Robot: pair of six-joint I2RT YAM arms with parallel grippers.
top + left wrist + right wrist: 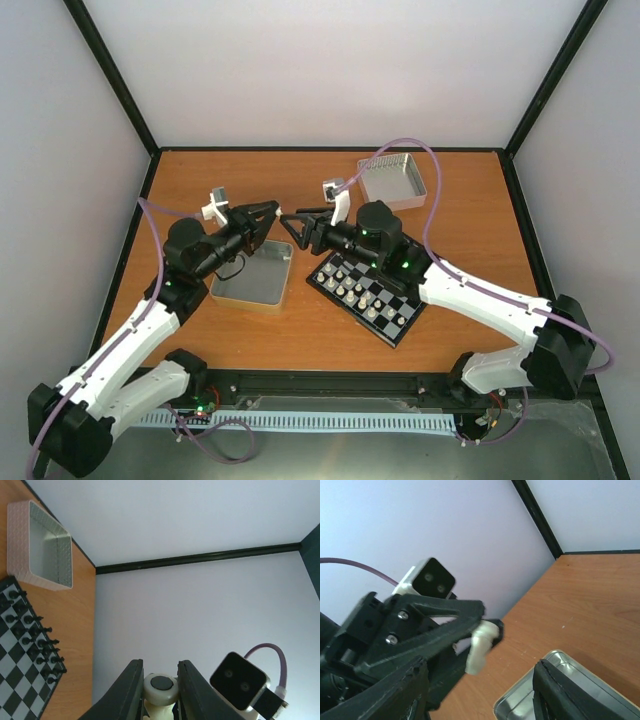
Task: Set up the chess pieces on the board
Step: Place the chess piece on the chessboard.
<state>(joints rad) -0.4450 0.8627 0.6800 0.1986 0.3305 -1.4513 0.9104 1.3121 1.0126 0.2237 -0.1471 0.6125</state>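
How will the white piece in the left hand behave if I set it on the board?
The piece looks like small hard plastic, so probably stiff and very light. Its smooth rounded sides, pinched in the left hand, may slip or twist. It looks tall for its dark round base, so it could tip on the board if nudged.

Pale lilac-white walls [330, 70] with black corner struts [115, 78] enclose an evenly lit orange-brown wooden surface [300, 340].

The board [395, 318] is checked black and silvery-grey, framed black. The chess pieces [347, 288] are black and cream-white, the table [330, 185] orange-brown wood grain
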